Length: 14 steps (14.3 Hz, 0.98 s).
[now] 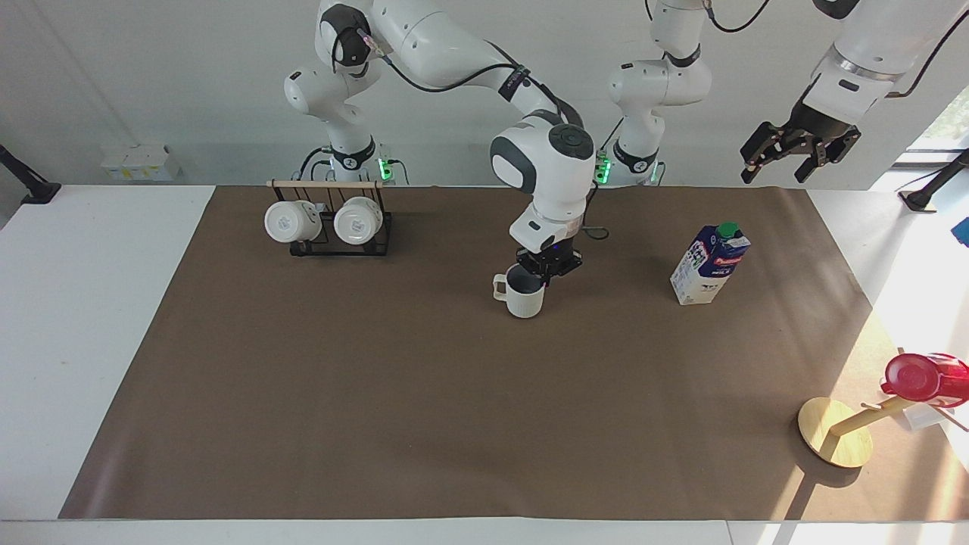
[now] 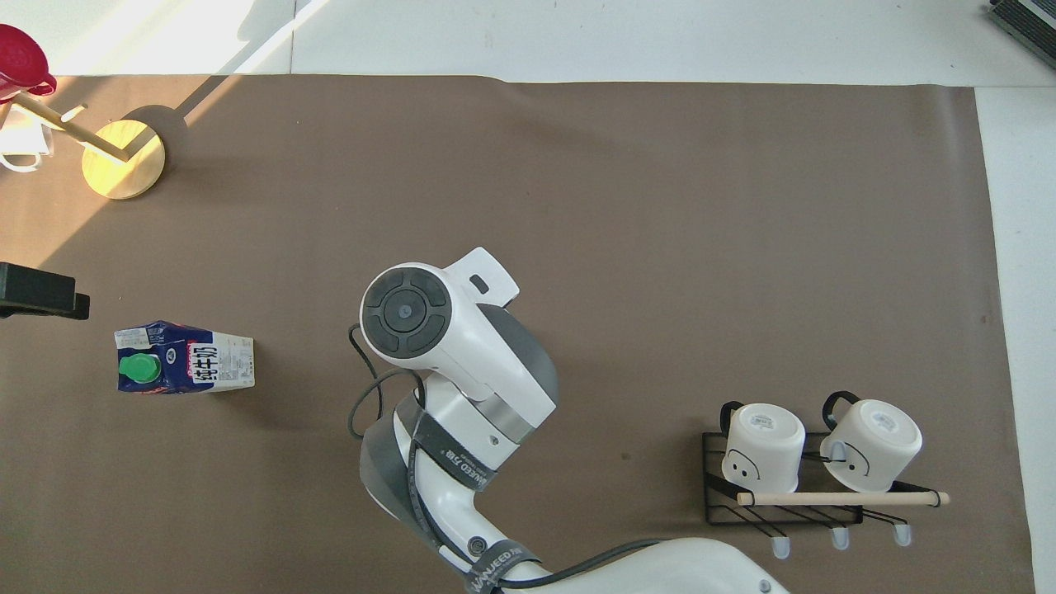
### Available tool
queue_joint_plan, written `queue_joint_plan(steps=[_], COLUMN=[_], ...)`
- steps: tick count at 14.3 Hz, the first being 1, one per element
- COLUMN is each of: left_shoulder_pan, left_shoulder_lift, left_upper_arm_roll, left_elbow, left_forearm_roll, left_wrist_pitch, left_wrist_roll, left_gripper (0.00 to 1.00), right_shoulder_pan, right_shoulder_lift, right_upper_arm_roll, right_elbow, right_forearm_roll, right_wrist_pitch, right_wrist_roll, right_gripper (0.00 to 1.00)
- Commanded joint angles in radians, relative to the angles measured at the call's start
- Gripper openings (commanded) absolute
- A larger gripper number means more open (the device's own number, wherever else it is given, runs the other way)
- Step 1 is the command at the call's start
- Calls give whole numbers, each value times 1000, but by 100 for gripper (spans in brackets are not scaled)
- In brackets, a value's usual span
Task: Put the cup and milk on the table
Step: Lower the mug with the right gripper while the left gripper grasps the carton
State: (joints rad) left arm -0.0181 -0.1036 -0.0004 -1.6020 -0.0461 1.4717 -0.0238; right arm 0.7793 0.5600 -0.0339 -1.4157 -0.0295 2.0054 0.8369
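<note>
R gripper (image 1: 546, 274) pinching the cup (image 1: 524, 295) by its rim over the table (image 1: 303, 393), L gripper (image 1: 787, 155) open & waiting—thin rim hold, cup could slip/tip near the milk (image 1: 710, 265).

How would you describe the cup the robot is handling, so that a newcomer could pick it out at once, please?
On the table with the brown sheet, look near the middle, between the rack of mugs and the milk. There the right gripper grips the rim of the cup, which stands upright. Unlike the two white mugs lying sideways on the rack, it shows a bluish-grey inside.
</note>
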Motion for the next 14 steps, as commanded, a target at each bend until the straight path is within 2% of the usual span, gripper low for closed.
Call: queue_joint_plan(steps=[1, 2, 3, 5, 6, 8, 10, 12, 14], left_shoulder_pan=[6, 10, 38, 46, 46, 46, 33, 32, 30], left_shoulder_lift=[-86, -111, -132, -140, -142, -157, -189, -217, -215], left_upper_arm_roll=[-1, -1, -1, -1, -1, -1, -1, -1, -3], left_elbow=[-135, -198, -255, -324, -344, -397, -485, -573, -596], left_forearm_roll=[2, 2, 2, 3, 3, 3, 3, 3, 5], left_wrist_pitch=[54, 94, 131, 179, 203, 251, 327, 419, 461], left_wrist_roll=[4, 7, 7, 37, 71, 87, 87, 93, 94], left_gripper=[100, 100, 100, 100, 100, 100, 100, 100, 100], right_shoulder_pan=[-3, -2, -3, -2, -2, -14, -15, -53, -103], right_shoulder_lift=[12, 11, 12, 18, 18, -8, -70, -171, -297], right_upper_arm_roll=[-1, -1, -1, -1, -1, -3, -11, -14, -14], right_elbow=[26, 26, 26, 30, 30, 35, 21, -53, -152], right_forearm_roll=[-17, -17, -12, -10, -13, -3, 11, 10, 10], right_wrist_pitch=[-16, -13, -16, -11, -1, -8, -11, -13, -16], right_wrist_roll=[18, 18, 18, 22, 25, 25, 27, 25, 8], right_gripper=[0, 11, 29, 81, 100, 100, 100, 100, 100])
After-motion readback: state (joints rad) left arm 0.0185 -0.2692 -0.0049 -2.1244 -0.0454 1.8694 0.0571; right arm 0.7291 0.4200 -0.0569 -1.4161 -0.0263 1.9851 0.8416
